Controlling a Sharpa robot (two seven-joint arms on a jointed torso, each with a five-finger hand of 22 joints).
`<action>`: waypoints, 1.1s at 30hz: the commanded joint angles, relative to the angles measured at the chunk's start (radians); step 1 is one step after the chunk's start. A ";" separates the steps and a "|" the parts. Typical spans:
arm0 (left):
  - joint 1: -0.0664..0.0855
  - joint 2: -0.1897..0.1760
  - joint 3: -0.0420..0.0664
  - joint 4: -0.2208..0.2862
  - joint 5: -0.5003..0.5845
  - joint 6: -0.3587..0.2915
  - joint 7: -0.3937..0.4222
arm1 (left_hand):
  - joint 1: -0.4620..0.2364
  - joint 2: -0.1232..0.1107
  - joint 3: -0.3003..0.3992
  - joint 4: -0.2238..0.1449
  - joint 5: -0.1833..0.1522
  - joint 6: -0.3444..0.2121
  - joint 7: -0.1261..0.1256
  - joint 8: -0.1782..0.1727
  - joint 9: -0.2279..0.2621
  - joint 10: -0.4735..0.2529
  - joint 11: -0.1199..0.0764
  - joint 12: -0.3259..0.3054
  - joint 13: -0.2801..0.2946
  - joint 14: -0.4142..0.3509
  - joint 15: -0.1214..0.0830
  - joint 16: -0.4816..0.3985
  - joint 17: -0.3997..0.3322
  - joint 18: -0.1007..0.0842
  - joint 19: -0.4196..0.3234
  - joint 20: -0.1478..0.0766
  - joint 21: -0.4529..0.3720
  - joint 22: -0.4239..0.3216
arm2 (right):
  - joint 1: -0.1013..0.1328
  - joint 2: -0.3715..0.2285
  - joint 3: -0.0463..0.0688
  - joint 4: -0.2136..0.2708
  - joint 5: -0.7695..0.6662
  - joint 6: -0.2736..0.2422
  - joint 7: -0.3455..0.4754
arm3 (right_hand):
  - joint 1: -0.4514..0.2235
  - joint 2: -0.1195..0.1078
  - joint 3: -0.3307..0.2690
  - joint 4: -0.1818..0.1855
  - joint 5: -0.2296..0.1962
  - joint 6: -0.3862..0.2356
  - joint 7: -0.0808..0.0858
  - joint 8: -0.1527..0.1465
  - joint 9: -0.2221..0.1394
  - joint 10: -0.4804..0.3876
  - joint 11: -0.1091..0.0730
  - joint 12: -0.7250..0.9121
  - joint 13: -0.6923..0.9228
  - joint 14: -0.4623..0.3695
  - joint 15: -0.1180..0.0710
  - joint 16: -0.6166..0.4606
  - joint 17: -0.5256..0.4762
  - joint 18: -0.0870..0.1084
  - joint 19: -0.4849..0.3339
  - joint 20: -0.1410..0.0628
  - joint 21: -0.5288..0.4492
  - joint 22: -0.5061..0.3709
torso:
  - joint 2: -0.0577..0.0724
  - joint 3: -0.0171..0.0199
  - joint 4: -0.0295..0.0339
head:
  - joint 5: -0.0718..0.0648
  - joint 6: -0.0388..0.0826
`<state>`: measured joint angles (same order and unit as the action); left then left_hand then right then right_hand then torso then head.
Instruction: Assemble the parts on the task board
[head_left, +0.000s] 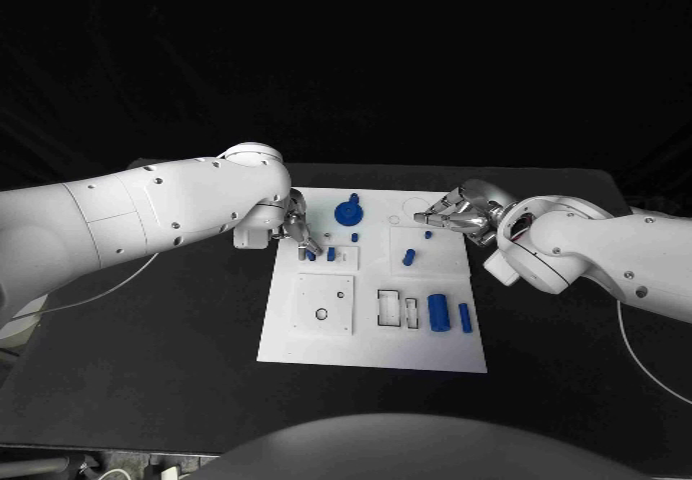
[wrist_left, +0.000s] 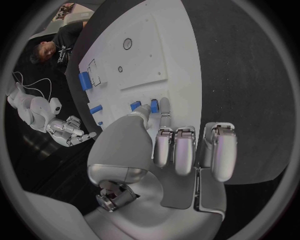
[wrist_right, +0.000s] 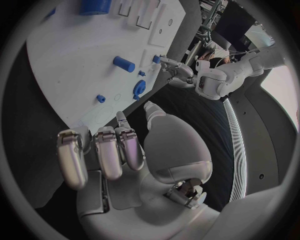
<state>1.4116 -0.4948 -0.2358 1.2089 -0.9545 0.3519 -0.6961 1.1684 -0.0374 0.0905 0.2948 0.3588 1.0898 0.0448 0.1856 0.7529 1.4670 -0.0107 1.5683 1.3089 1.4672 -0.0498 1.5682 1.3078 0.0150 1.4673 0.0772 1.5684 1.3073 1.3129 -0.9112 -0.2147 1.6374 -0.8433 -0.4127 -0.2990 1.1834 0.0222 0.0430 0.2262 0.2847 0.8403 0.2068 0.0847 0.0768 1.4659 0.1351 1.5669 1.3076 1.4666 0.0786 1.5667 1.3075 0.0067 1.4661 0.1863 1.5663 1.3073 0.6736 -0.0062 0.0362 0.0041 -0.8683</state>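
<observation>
counter (head_left: 159, 400): black, carrying the task board; bare dark surface lies on both sides of it.
task board (head_left: 372, 345): white plate in the middle of the frame, flat and stiff, with cut-out slots and holes.
left hand (head_left: 293, 228): at the board's upper left edge, fingers reaching down to two small blue pegs; whether it pinches one i cannot tell.
right hand (head_left: 450, 215): at the board's upper right, fingers curled together over the plate; nothing visibly held, though i cannot be sure.
round part (head_left: 348, 212): blue disc with a stem, upper middle of the board, between the hands.
large cylinder (head_left: 437, 312): blue, lower right of the board, with a slimmer bar (head_left: 466, 317) just beside it.
small pegs (head_left: 330, 254): upright, just beside the left fingertips.
handling: parts look light, hard and smooth, likely slippery; best taken by the sides.
in the way: neighbouring pegs crowd the left fingers.
</observation>
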 joint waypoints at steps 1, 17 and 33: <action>-0.001 0.002 0.000 0.000 0.001 0.017 -0.024 | -0.031 -0.002 -0.019 0.000 -0.007 0.006 0.006 -0.006 -0.007 0.104 0.006 0.002 0.262 0.104 0.009 0.003 0.263 -0.015 0.103 0.004 0.002 0.263 | -0.001 0.000 0.000 0.000 -0.010 0.002 0.004 | 0.007 0.005 -0.005 0.002 0.002 0.005 0.003 0.005 0.002 0.105 0.005 0.004 0.263 0.104 0.005 0.004 0.263 -0.007 0.105 0.006 0.004 0.263 | 0.000 -0.0003 -0.0002 | 0.000 0.000; -0.002 0.000 0.000 0.002 0.001 -0.016 -0.011 | -0.104 0.018 -0.073 0.000 -0.010 0.020 0.006 -0.007 -0.019 0.104 0.006 0.002 0.262 0.104 0.010 0.003 0.263 -0.015 0.103 0.007 0.002 0.263 | -0.001 -0.002 0.000 0.001 -0.010 0.004 0.004 | 0.007 0.005 -0.005 0.002 0.002 0.005 0.003 0.005 0.002 0.105 0.005 0.004 0.263 0.104 0.005 0.004 0.263 -0.007 0.105 0.006 0.004 0.263 | 0.000 0.0001 -0.0009 | -0.002 0.002; 0.006 -0.102 0.009 0.069 0.010 -0.350 0.149 | -0.177 0.003 -0.155 -0.002 -0.067 0.024 0.008 -0.004 -0.021 0.104 0.007 0.002 0.262 0.104 0.010 0.003 0.263 -0.015 0.103 0.007 0.002 0.263 | -0.004 -0.008 0.000 0.000 -0.010 -0.004 0.012 | 0.007 0.005 -0.005 0.002 0.002 0.005 0.003 0.005 0.002 0.105 0.005 0.004 0.263 0.104 0.005 0.004 0.263 -0.007 0.105 0.006 0.004 0.263 | 0.000 0.0002 0.0007 | -0.005 0.012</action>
<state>1.4157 -0.5962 -0.2279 1.2716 -0.9583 0.1523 -0.6395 0.9981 -0.0331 -0.0620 0.2931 0.2952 1.1113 0.0515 0.1793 0.7328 1.4669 -0.0108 1.5683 1.3089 1.4649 -0.0446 1.5682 1.3075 0.0150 1.4673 0.0772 1.5684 1.3073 1.3098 -0.9191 -0.2147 1.6373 -0.8436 -0.4136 -0.2977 1.1833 0.0222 0.0430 0.2262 0.2846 0.8403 0.2068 0.0847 0.0768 1.4660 0.1352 1.5669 1.3074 1.4666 0.0786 1.5667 1.3073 0.0067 1.4660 0.1863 1.5663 1.3079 0.6729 -0.0061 0.0369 -0.0025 -0.8577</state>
